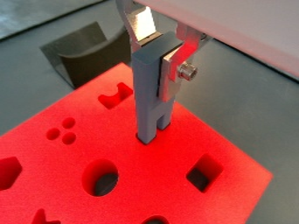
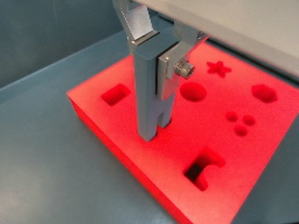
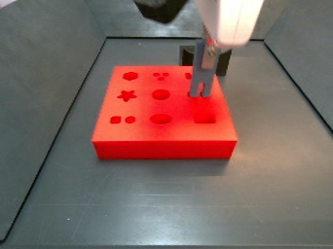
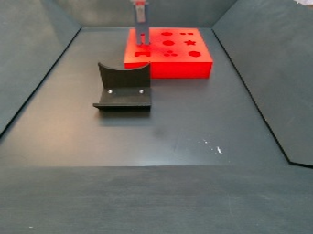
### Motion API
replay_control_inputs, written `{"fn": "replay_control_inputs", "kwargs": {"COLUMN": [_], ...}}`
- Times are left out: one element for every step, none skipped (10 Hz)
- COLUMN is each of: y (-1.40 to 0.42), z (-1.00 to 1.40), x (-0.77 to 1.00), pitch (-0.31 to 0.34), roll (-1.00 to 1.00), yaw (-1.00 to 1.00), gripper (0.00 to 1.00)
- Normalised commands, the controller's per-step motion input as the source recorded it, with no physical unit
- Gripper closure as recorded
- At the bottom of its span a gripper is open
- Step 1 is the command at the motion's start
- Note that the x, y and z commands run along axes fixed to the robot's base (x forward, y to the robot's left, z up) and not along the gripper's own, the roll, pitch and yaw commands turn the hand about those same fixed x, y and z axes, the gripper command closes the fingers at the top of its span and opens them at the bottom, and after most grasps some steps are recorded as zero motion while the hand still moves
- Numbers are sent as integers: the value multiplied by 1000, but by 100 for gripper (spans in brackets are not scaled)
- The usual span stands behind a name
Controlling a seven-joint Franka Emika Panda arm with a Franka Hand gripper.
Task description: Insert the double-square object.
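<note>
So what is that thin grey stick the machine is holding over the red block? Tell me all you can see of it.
The double-square object is a slim, matte grey-blue bar, held upright. The gripper clamps its upper part between silver fingers. Its lower end meets the red block at the top face, seemingly entering a hole there.

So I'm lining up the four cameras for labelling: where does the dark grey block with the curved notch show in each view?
Wrist view: dark grey block beyond the red block's far edge, behind the gripper holding the double-square object.
Wrist view showing the star hole: not in it.
Side view: block behind the red block, partly hidden by the gripper.
Side view: block in front of the red block, apart from it.
Shared landmark: the red block.
</note>
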Motion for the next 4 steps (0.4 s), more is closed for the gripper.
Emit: {"fn": "replay_control_inputs", "kwargs": {"y": [0, 77, 71, 0], "z": [-257, -137, -23, 0], "x": [183, 11, 11, 0], "pitch": [0, -29, 0, 0], "roll": [0, -93, -77, 0], "yaw": [-126, -77, -43, 0], "gripper": [100, 100, 100, 100]}}
